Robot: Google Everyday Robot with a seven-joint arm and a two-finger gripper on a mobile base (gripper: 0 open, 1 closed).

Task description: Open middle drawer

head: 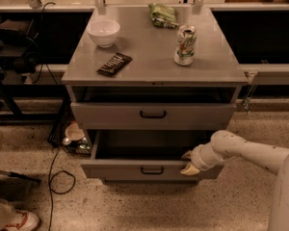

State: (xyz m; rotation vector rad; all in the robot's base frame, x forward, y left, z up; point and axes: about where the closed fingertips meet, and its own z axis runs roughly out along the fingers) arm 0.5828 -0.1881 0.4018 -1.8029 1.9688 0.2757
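The middle drawer of the grey cabinet is pulled well out toward me, with its dark inside showing. Its small black bar handle is at the centre of the front panel. My gripper is at the right end of that front panel, at its top edge, on the end of my white arm, which comes in from the right. The top drawer above, with its own black handle, sits only slightly out. The bottom drawer is hidden under the open one.
On the cabinet top are a white bowl, a dark snack bar, a soda can and a green bag. A black cable and clutter lie on the floor at left. A shoe is at bottom left.
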